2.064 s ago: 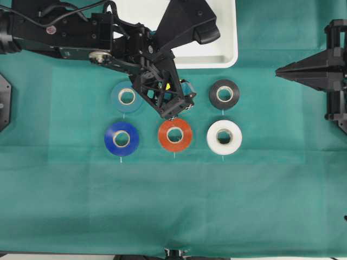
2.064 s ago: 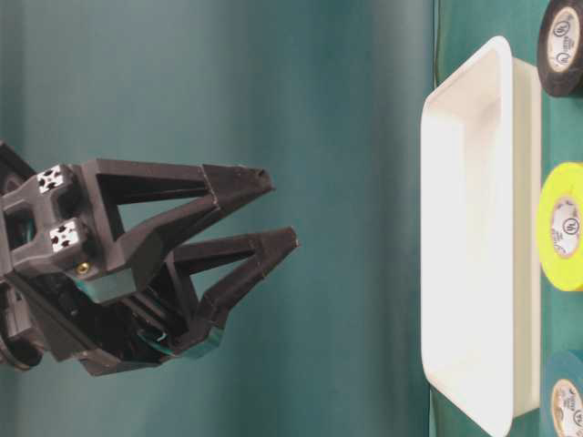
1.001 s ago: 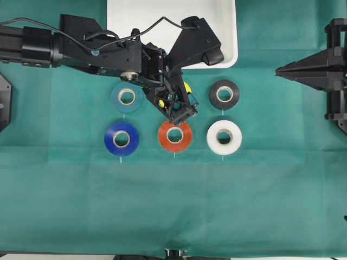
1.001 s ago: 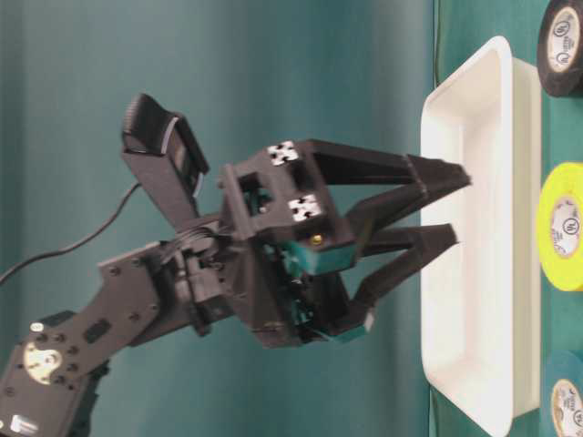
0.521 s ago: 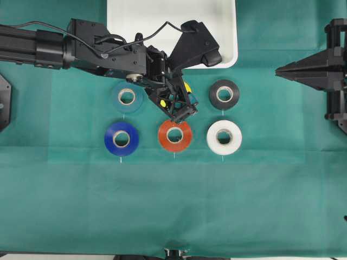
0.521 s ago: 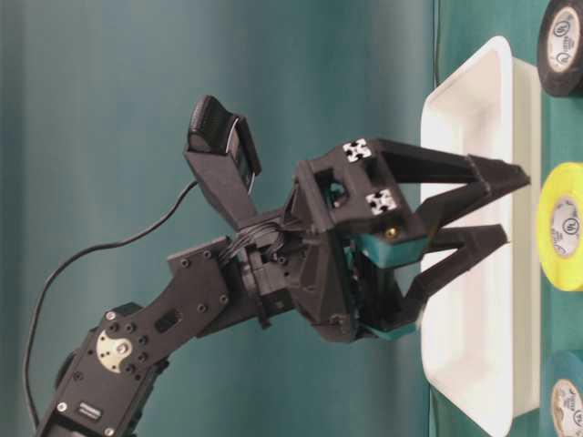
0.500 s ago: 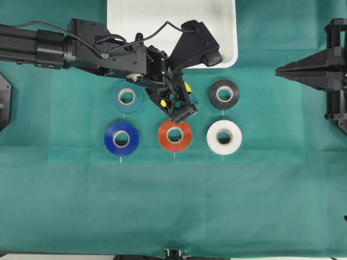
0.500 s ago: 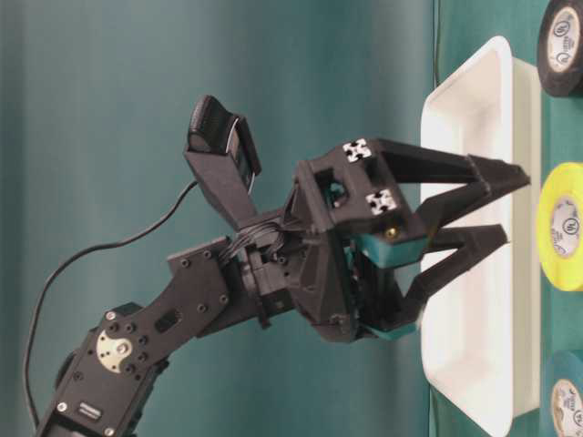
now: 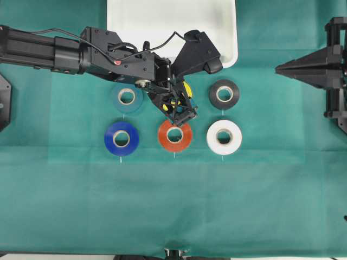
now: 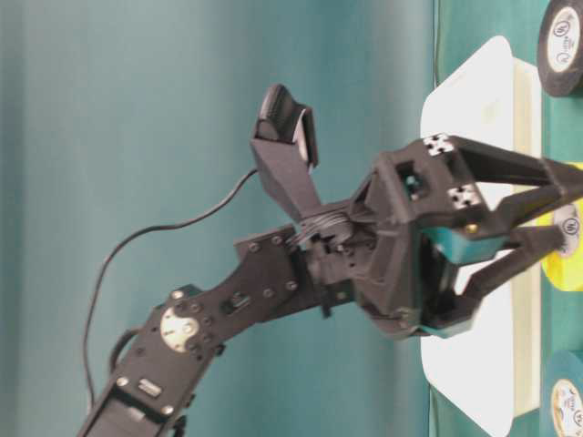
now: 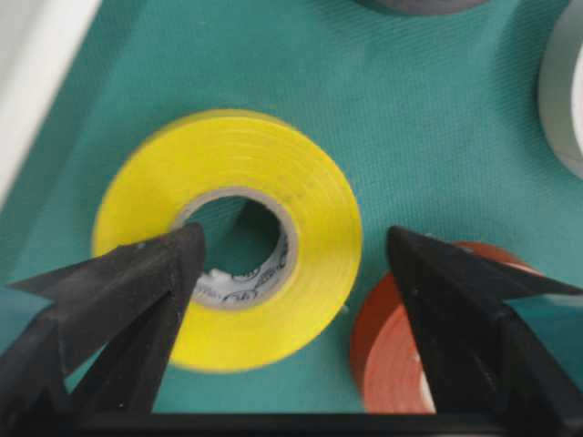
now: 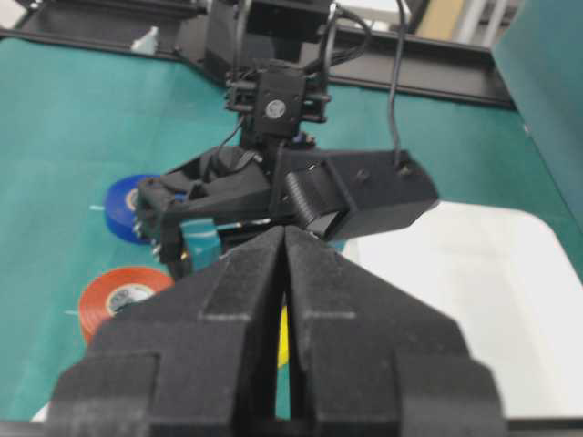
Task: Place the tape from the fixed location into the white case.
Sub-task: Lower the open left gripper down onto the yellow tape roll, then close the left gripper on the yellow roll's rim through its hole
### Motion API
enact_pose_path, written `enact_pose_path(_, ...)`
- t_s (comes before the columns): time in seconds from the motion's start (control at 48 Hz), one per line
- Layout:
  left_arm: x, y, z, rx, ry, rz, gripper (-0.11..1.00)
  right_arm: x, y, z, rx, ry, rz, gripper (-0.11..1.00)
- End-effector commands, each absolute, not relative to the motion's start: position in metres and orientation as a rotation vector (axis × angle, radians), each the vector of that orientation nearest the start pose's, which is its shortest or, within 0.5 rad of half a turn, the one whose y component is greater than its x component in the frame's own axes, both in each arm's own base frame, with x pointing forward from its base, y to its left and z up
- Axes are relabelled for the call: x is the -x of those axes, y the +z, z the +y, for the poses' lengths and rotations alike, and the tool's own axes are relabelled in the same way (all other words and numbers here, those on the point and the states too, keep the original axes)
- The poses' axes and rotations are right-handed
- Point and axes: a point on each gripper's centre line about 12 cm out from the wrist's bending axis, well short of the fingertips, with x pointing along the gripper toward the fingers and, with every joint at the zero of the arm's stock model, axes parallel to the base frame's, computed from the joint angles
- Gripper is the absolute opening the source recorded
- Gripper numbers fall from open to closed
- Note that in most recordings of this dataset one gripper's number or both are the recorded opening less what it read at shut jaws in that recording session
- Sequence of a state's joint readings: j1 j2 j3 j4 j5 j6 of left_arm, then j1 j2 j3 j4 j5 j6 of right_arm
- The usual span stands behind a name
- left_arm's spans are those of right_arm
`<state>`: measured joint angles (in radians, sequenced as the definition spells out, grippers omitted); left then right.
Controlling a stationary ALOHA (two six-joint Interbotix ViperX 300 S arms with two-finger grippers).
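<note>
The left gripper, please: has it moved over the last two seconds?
Yes. In the table-level view the left gripper has come down past the white case rim onto the yellow tape.

Left gripper (image 11: pixel 291 264) spread wide, pointing steeply down at the end of an arm stretched in from the left. Right gripper (image 12: pixel 284 238) pressed closed, parked level at the right edge.

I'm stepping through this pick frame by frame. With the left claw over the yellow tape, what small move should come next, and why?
Probably lower a little further, then close. The left claw is open above the tape, one finger over its core, the other outside the rim near the orange-red roll; nothing is gripped yet.
</note>
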<state>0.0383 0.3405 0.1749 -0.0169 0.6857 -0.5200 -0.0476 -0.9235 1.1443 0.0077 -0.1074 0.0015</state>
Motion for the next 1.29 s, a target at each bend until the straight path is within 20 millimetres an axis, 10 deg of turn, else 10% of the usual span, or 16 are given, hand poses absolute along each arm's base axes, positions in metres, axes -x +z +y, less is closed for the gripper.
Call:
enact_pose_path(0.0, -0.465, 0.139, 0.015, 0.51, 0.34, 1.137, 0.92, -0.209, 0.285, -0.011, -0.009, -0.055, 0.093, 0.0)
enact_pose_path(1.084, -0.462, 0.12, 0.013, 0.521, 0.359, 1.174, 0.9, -0.21, 0.284, -0.012, -0.01, -0.056, 0.096, 0.0)
enact_pose_path(1.272, -0.464, 0.124, 0.013, 0.52, 0.356, 1.167, 0.57, -0.21, 0.284, -0.012, -0.009, -0.056, 0.098, 0.0)
